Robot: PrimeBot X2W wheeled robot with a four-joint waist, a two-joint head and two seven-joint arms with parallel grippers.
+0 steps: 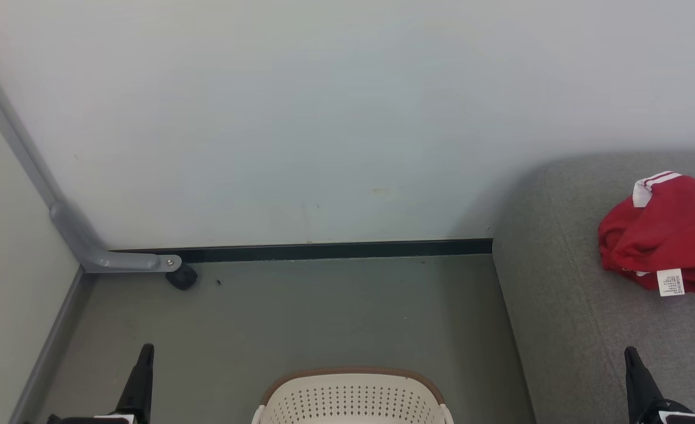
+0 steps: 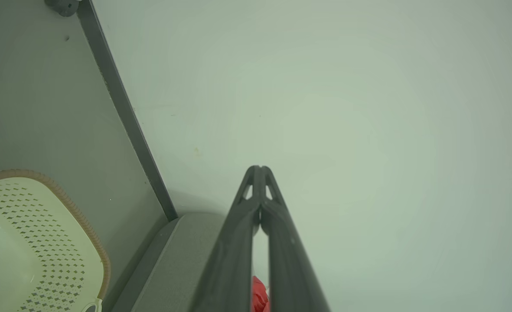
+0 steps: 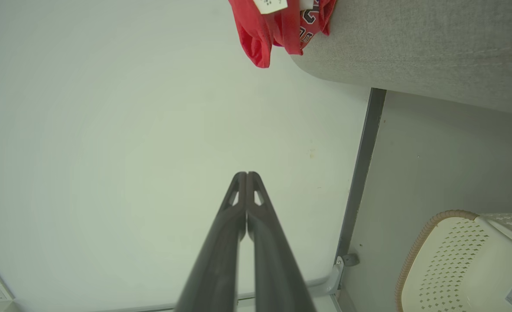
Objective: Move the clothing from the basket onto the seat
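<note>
Resting far right on the grey seat [image 1: 559, 306]: red clothing [image 1: 662, 235], heaped. Basket [image 1: 353, 400] near centre, likely emptied. Left claw [image 1: 146, 353] and right claw [image 1: 631, 353] pressed together, holding nothing. Next: confirm basket contents.

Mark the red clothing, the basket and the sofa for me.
red clothing [image 1: 662, 232]: head view, middle of the red fabric.
basket [image 1: 353, 401]: head view, perforated cream wall.
sofa [image 1: 559, 318]: head view, bare grey upholstery.
</note>
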